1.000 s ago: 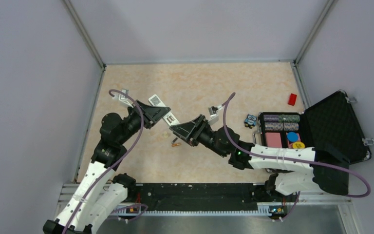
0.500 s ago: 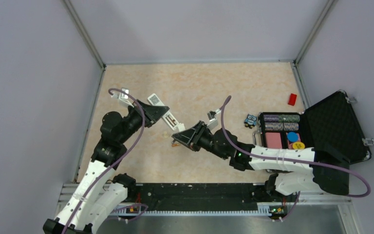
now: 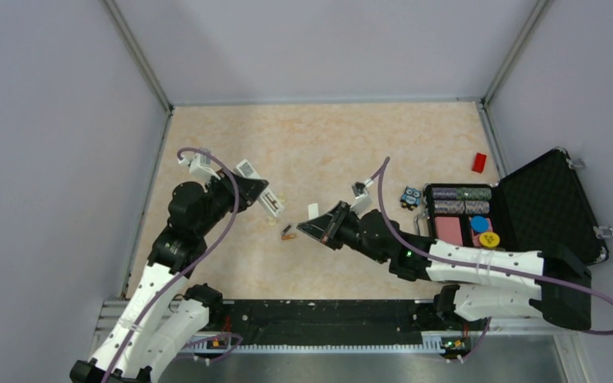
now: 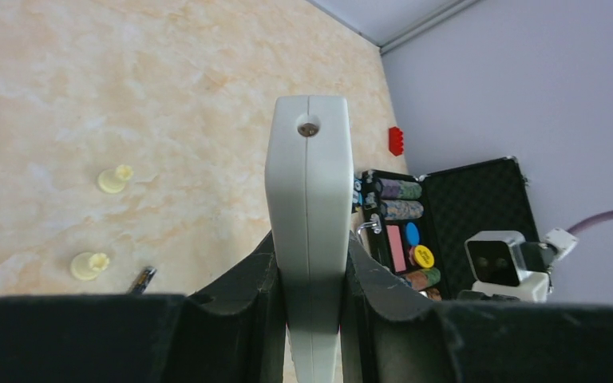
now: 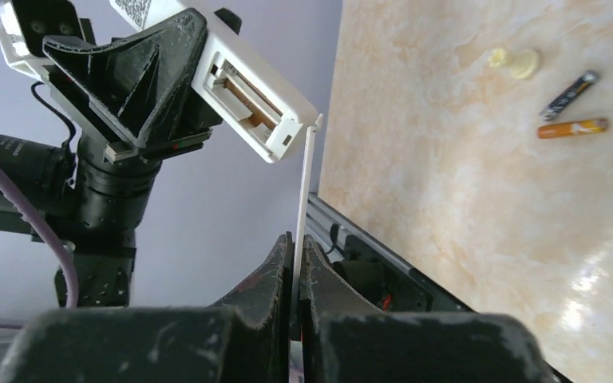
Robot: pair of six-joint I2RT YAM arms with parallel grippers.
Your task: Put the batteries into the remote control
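My left gripper (image 3: 254, 190) (image 4: 307, 249) is shut on the remote control (image 3: 265, 196) (image 4: 307, 183), a slim white bar held up off the table. Its open back recess (image 5: 243, 94) shows in the right wrist view. My right gripper (image 3: 320, 224) (image 5: 296, 239) hovers just right of the remote, shut on a thin white plastic cover (image 3: 313, 211) (image 5: 304, 183) that is clear of the remote. Two batteries (image 3: 287, 233) lie on the table between the arms: one black (image 5: 568, 95) and one orange (image 5: 572, 128). One of them (image 4: 142, 278) also shows in the left wrist view.
An open black case (image 3: 549, 209) with chip rolls sits at the right. Near it are a small blue toy (image 3: 410, 197) and a red block (image 3: 479, 162). Small cream lumps (image 4: 114, 179) (image 4: 88, 265) lie near the batteries. Walls enclose the table.
My right gripper has closed on the thin white cover and drawn back to the right, away from the remote. The left arm has turned the remote slightly.
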